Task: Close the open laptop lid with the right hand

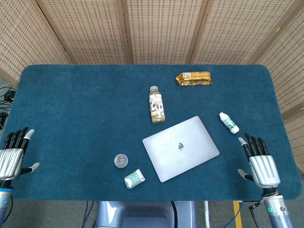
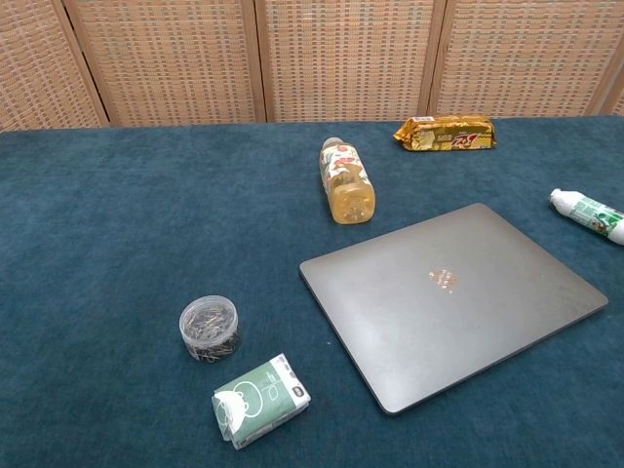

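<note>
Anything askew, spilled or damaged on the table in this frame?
No spill or damage. The drink bottle lies on its side with its cap on, beyond the shut laptop, which sits skewed to the table edge. The small white bottle also lies flat. Both hands, left and right, are empty.

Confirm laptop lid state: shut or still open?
Shut. The laptop lies flat on the table, lid down and logo up, with no screen or keyboard showing. The right hand is off it, open.

Each silver-backed hand, left hand [image 1: 11, 161] and right hand [image 1: 262, 167], has black fingers with pale tips.
</note>
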